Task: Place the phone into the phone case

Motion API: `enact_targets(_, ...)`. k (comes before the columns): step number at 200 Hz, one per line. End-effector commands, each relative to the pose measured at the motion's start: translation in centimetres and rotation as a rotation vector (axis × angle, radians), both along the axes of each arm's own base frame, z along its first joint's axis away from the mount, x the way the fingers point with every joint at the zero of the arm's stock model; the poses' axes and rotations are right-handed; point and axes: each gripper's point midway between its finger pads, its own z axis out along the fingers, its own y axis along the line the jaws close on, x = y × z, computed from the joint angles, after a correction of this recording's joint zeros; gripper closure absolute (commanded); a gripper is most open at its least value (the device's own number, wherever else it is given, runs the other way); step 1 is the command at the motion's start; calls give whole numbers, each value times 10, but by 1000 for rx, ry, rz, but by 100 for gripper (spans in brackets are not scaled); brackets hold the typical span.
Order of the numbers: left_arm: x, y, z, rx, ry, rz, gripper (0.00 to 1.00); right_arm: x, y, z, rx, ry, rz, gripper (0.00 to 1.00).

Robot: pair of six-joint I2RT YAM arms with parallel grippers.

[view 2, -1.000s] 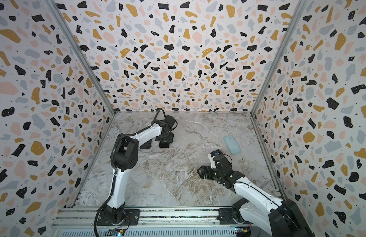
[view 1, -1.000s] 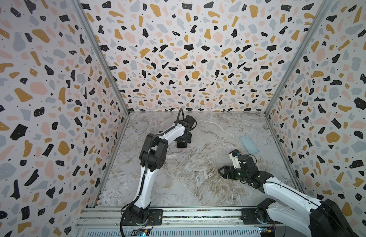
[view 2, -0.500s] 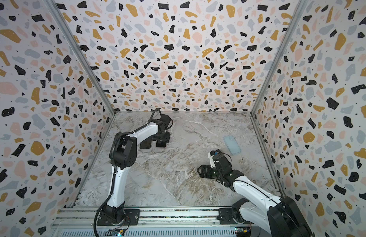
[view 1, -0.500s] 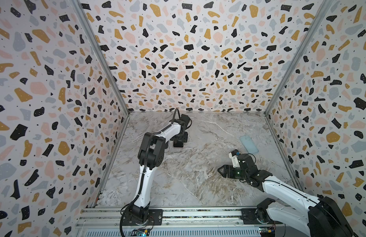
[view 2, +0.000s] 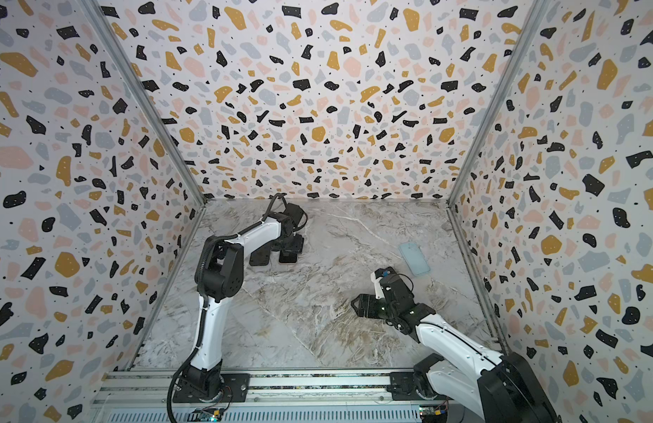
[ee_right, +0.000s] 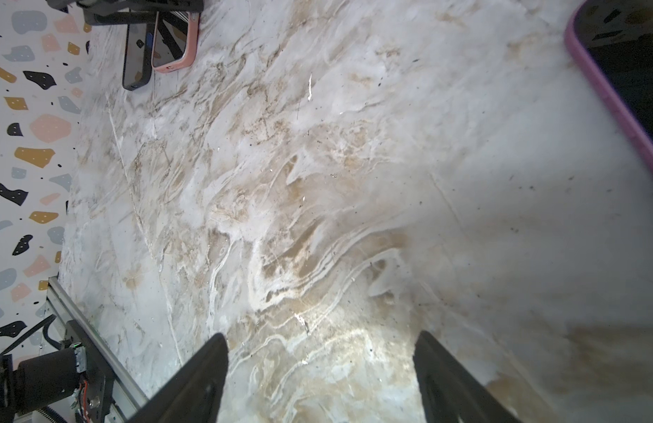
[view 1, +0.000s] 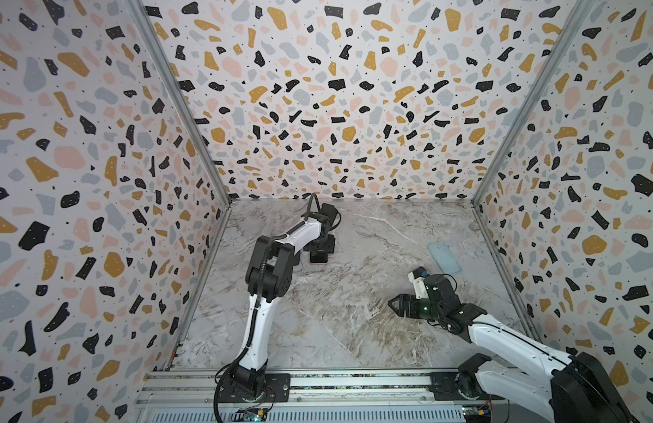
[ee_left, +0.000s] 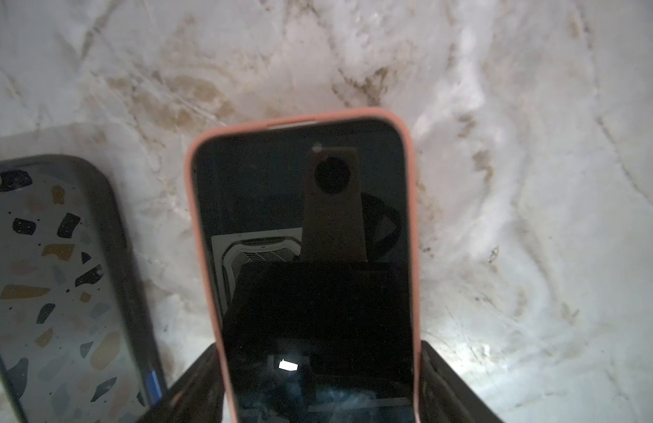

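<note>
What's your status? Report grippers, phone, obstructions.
Left gripper straddling pink-cased phone, grip unclear. Right gripper open, low over table. Dark-rimmed phone close beside the pink one; pale blue case lies apart.

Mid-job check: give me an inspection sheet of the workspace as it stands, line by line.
Surface: marble table, brown-veined.
Job's things: pink-cased phone flat, screen up, back-left.
Clutter: dark phone beside it, narrow gap; pale blue slab near right wall, phone or case unclear.
Grippers: left gripper straddles the pink-cased phone's long edges, grip unclear; right gripper open, empty, above the table.
Cables: black cable loops above left wrist.
Surroundings: terrazzo-print walls on three sides; aluminium rail in front.
</note>
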Motion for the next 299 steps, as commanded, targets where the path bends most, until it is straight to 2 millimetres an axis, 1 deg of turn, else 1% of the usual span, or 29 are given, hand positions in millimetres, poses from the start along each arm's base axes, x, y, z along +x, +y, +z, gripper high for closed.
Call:
enact_targets(1,2,4,-5,-9,-14,52,25,7,5,17,26,-39,7,19)
enact_targets(32,-2,2,-11,-43,-14,83,22,7,6,18,27,-35,9,19)
enact_targets(46,-2,4,-13,-35,-13,90,20,8,6,18,19,-36,12,19)
enact_targets(74,-2,9,-5,-19,-37,97,14,11,1,21,-16,-48,-2,19)
enact_targets(98,1,11,12,-10,-67,98,10,18,-3,29,-35,-69,-17,19)
enact_targets(121,1,4,43,-59,-103,86,8,32,-11,43,-76,-105,-46,19)
enact_targets(131,-2,-1,59,-85,-122,76,8,42,-20,50,-121,-128,-78,19)
enact_targets(145,-12,-10,76,-120,-143,54,8,59,-39,59,-198,-154,-151,19)
enact_targets(161,-33,-25,85,-160,-152,15,7,78,-65,66,-282,-174,-263,21)
enact_targets(175,-54,-41,86,-200,-148,-27,7,93,-87,69,-342,-182,-364,25)
enact_targets(187,-72,-55,82,-233,-132,-66,7,104,-105,71,-391,-186,-455,29)
enact_targets(199,-91,-70,76,-263,-105,-114,7,117,-116,69,-418,-187,-509,31)
enact_targets(208,-104,-79,71,-274,-80,-145,7,128,-118,65,-422,-191,-501,32)
enact_targets(224,-124,-92,63,-302,-43,-190,8,149,-105,51,-386,-216,-371,33)
enact_targets(238,-136,-98,59,-321,-28,-219,8,168,-109,39,-395,-198,-343,36)
enact_targets(247,-142,-101,57,-336,-20,-229,8,180,-118,31,-441,-178,-353,37)
enact_targets(248,-142,-102,57,-337,-21,-230,8,182,-119,33,-445,-181,-356,37)
enact_targets(265,-150,-107,56,-357,-16,-249,8,201,-142,24,-555,-149,-386,39)
enact_targets(274,-154,-110,54,-358,-7,-263,8,207,-154,18,-603,-131,-404,40)
enact_targets(283,-156,-111,54,-358,-5,-267,8,211,-164,11,-611,-107,-410,41)
enact_targets(299,-159,-113,53,-368,5,-276,8,214,-172,-1,-583,-64,-393,44)
